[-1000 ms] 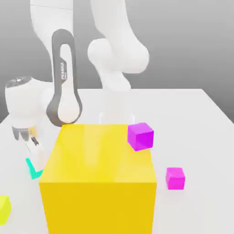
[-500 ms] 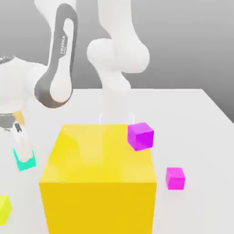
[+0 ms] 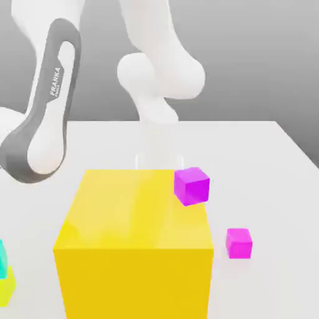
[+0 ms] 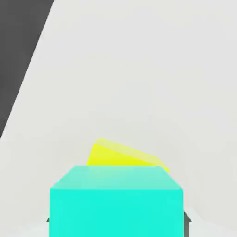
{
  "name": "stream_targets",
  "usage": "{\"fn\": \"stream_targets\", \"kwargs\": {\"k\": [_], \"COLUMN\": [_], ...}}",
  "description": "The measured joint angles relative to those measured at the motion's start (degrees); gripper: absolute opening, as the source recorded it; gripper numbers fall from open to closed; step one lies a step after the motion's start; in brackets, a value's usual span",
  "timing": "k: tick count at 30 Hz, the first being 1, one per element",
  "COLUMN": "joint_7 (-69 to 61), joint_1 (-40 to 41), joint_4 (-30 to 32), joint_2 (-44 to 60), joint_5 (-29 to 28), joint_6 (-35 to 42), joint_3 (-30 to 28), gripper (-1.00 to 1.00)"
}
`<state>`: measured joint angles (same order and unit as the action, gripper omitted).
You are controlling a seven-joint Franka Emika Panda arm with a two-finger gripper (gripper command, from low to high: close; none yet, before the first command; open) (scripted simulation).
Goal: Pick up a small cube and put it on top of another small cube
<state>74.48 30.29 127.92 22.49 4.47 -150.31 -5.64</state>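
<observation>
You have the small cyan cube held a little above the small yellow cube and off to one side, at the exterior view's far left edge, beside the big yellow block; the gripper's fingers grip the cyan cube. Once you have set it down and let go, I judge it best to lift straight up without any sideways drift, since the yellow cube looks turned askew beneath it. The arm's grey link reads "FRANKA".
</observation>
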Motion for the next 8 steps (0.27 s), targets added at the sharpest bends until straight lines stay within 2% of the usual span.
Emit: {"fn": "stream_targets", "kwargs": {"k": [4,8], "joint_7": [0.0,0.9], "joint_1": [0.0,-0.5], "joint_4": [-0.1,0.1], "joint_2": [0.7,-5.0], "joint_5": [0.1,-1.1], "joint_6": [-0.6,4.9], "joint_3": [0.1,-0.6], "gripper": [1.0,1.0]}}
